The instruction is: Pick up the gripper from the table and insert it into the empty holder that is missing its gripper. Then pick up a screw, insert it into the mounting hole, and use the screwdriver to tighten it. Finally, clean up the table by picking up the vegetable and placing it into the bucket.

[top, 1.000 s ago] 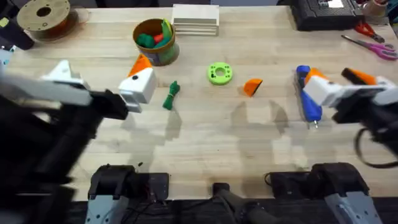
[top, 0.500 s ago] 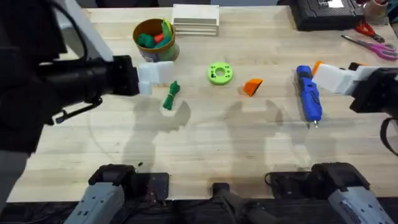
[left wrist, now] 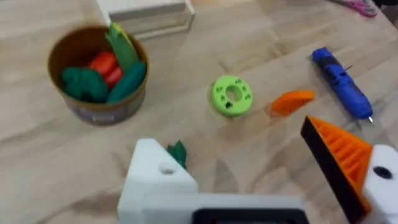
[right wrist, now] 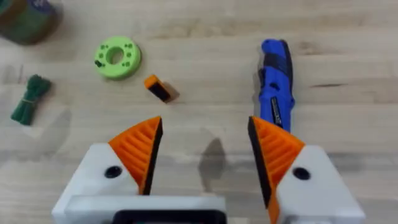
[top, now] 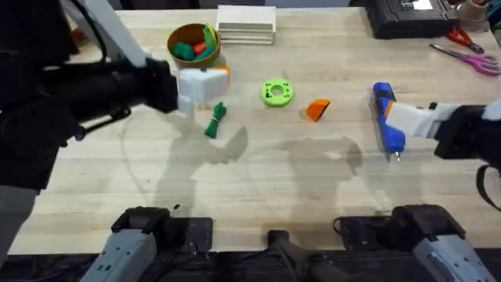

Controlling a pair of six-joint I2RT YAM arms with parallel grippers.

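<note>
The orange wedge gripper (top: 317,108) lies on the table right of a bright green disc (top: 275,92); the left wrist view shows it too (left wrist: 291,101). My left gripper (top: 202,82) hovers open just in front of the bucket (top: 193,43). One of its fingers is a bare white holder (left wrist: 155,180) with no pad; the other carries an orange pad (left wrist: 339,158). The dark green vegetable (top: 215,119) lies below it. My right gripper (right wrist: 205,152) is open above the table beside the blue screwdriver (top: 386,121), both orange pads (right wrist: 140,149) in place.
The bucket holds toy vegetables (left wrist: 93,78). A white slatted box sits right of it. Scissors (top: 470,56) and a black box (top: 411,16) are at the far right. Bare wood stretches across the near middle of the table (top: 274,180).
My left arm has swung right and away, its gripper going from beside the vegetable to just in front of the bucket. The right gripper shifted slightly over the screwdriver.
</note>
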